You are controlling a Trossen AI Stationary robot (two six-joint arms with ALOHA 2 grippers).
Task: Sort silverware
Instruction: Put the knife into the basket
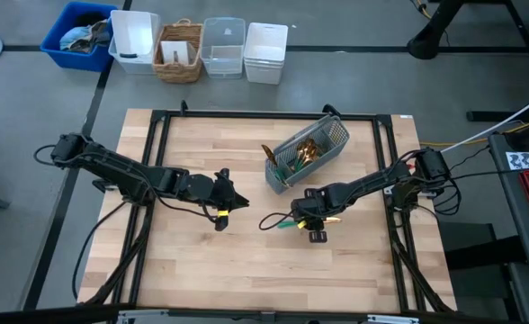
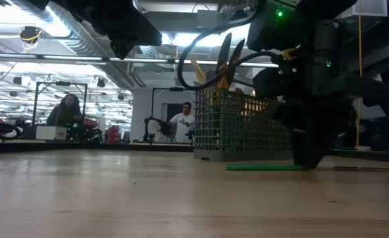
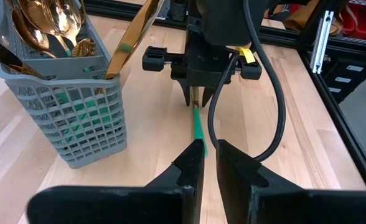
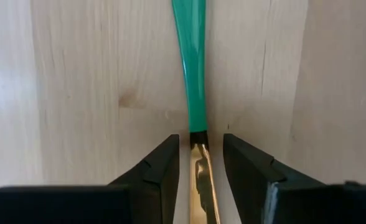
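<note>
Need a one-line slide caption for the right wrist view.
Right gripper fingers open astride a teal-handled, gold-headed utensil lying flat on the wooden table.

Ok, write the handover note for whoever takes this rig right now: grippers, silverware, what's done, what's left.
Right gripper: open, low over the table, fingers astride one teal-handled utensil lying flat, not gripped.
Left gripper: shut, empty, waiting at table centre-left.
Caddy: holds the other gold-headed silverware, standing in it.
Done: most pieces in the caddy.
Left: the utensil on the table is not in the caddy.
</note>
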